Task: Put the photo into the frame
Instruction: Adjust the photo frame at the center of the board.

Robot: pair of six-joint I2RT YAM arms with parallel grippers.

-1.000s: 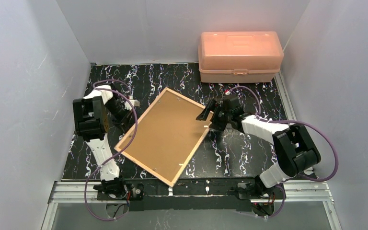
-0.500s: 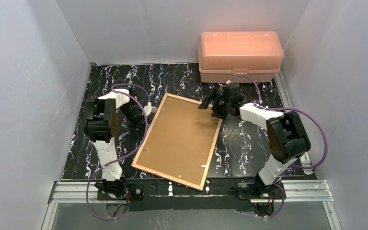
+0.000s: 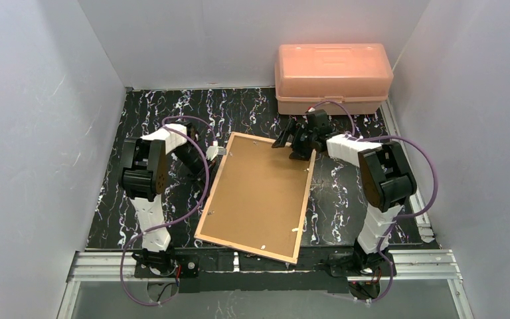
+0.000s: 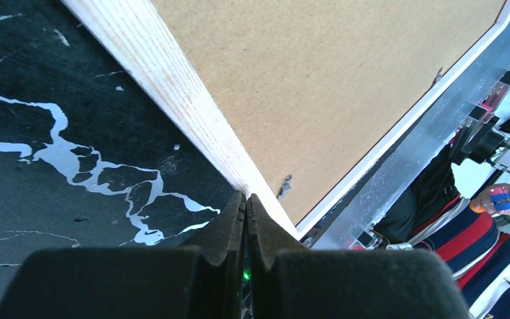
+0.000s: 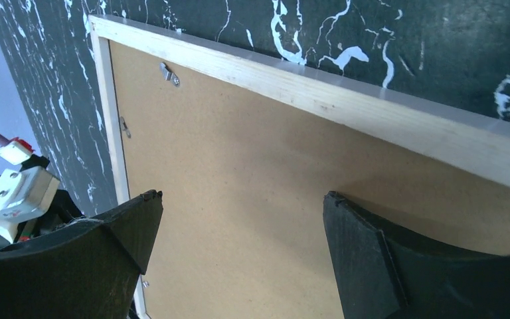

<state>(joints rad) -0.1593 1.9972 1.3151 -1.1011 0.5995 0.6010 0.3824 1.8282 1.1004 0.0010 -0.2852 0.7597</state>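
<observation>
The frame (image 3: pixel 246 249) lies face down on the black marbled table, its light wood border (image 5: pixel 372 109) and brown backing board (image 3: pixel 259 193) facing up. The photo is hidden. My left gripper (image 3: pixel 216 151) is shut, with nothing between its fingers. In the left wrist view its tips (image 4: pixel 246 197) rest against the outer side of the frame's wooden border (image 4: pixel 172 86) about midway along the left side. My right gripper (image 3: pixel 292 143) hovers open over the far right corner. In the right wrist view its gap (image 5: pixel 242 196) spans the bare backing board (image 5: pixel 239 153).
An orange translucent lidded box (image 3: pixel 333 78) stands at the back right. White walls enclose three sides. A metal rail (image 3: pixel 265 266) runs along the near edge. Small metal turn clips (image 5: pixel 169 73) sit along the frame's inner edge.
The frame has swung counterclockwise, its near end sliding right, and now lies closer to square with the table. The left gripper moved right against it. The right gripper moved back.
</observation>
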